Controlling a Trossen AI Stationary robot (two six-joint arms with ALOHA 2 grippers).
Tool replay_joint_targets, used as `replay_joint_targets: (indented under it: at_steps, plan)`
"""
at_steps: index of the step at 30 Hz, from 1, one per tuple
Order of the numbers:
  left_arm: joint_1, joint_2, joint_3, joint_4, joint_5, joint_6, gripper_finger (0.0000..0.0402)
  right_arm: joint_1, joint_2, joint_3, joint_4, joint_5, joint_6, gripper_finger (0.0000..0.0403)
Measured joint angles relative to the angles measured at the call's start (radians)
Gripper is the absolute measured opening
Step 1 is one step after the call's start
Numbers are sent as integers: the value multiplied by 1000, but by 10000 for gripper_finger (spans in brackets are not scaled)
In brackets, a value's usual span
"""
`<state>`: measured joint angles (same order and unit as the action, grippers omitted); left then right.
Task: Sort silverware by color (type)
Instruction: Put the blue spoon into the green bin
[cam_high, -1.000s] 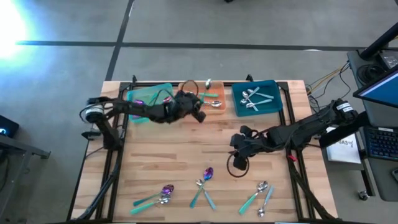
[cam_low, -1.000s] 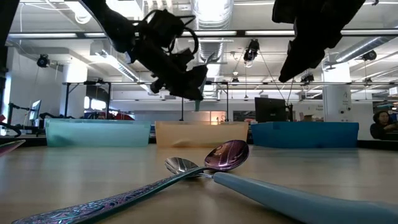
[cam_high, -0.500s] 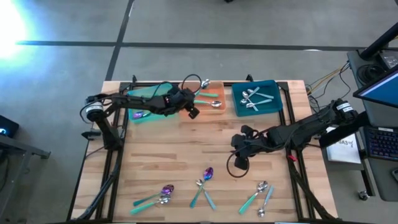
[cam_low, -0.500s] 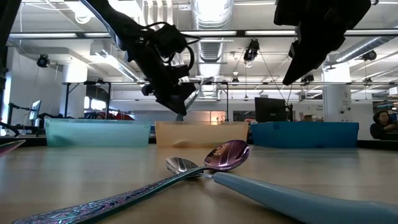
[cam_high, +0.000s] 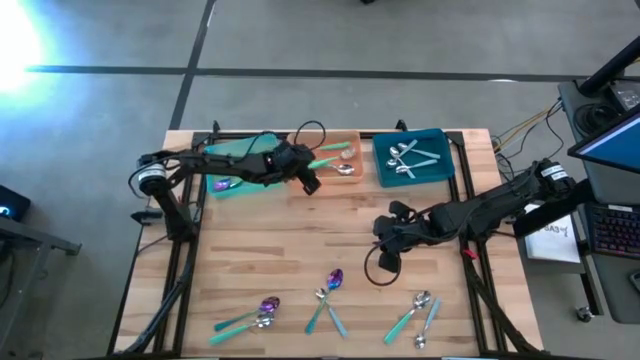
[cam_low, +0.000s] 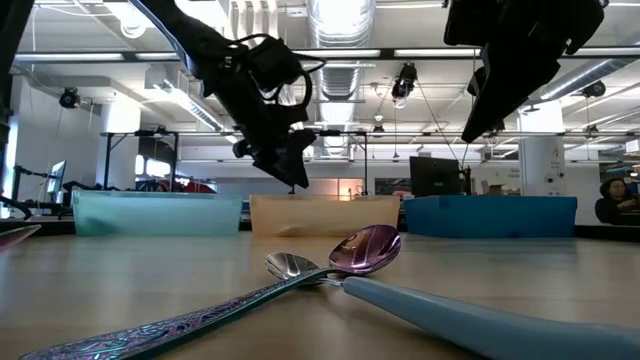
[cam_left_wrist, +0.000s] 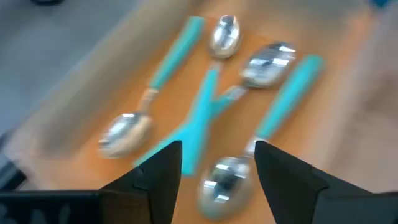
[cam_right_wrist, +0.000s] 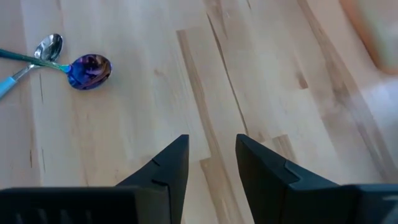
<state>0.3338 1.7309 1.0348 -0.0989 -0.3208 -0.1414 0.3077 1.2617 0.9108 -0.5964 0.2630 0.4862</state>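
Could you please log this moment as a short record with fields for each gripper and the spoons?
left gripper: open, empty, above the orange tray
orange tray contents: silver-headed spoons with teal handles
right gripper: open, empty, over bare table
blue tray: silver-headed spoons with light-blue handles
unsorted: spoons along the near edge

Light wooden plank table (cam_high: 300, 240) on a grey concrete floor (cam_high: 330, 40) crossed by dark seam lines. Bright glare on the floor at the left (cam_high: 15, 40). Low view: open workshop hall, white exposed ceiling with silver ducting (cam_low: 340, 20) and strip lights, a white pillar (cam_low: 550, 160), dark monitors on desks behind (cam_low: 435, 178). A person sits at the far right edge (cam_low: 612, 200).
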Motion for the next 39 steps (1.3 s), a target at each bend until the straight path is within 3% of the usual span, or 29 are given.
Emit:
replay_joint_targets:
  at_steps: [7,13,19,26,29,39]
  plan:
    - [-147,-19,0,-9,-152,-39,166,0,5,0,27,1,-82,121]
    - [-362,-100,0,-101,-135,-143,159,0,49,0,149,1,-183,119]
    - [-583,-212,0,-190,-145,-352,159,0,161,-1,297,-16,-351,123]
    - [-795,-274,0,-217,-263,-553,159,0,313,-1,520,-301,-461,115]
    - [-845,-278,-1,-215,-314,-598,159,3,373,8,575,-373,-464,111]
    - [-903,-271,-1,-206,-351,-639,159,40,527,153,577,-376,-576,109]
